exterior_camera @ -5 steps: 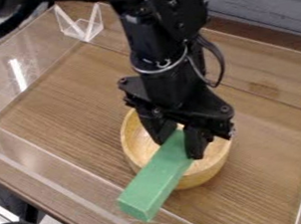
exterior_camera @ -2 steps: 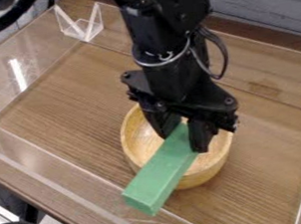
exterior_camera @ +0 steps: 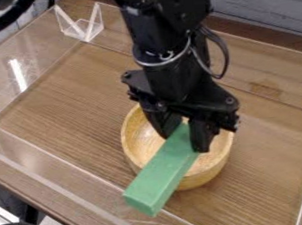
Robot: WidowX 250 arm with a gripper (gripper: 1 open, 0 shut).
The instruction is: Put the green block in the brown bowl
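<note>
Item, my claw (exterior_camera: 192,131): closed on the block (exterior_camera: 163,177) by its far end. Item, the block: long axis running near-left, overhanging the bowl's (exterior_camera: 217,171) near-left rim.

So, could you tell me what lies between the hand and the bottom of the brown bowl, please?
The upper part of the green block does: in the camera view it lies between the hand and the inside of the brown bowl.

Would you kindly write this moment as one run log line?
gripper: fingers closed on green block | block: slanting over brown bowl, near end past rim | release: not yet
</note>
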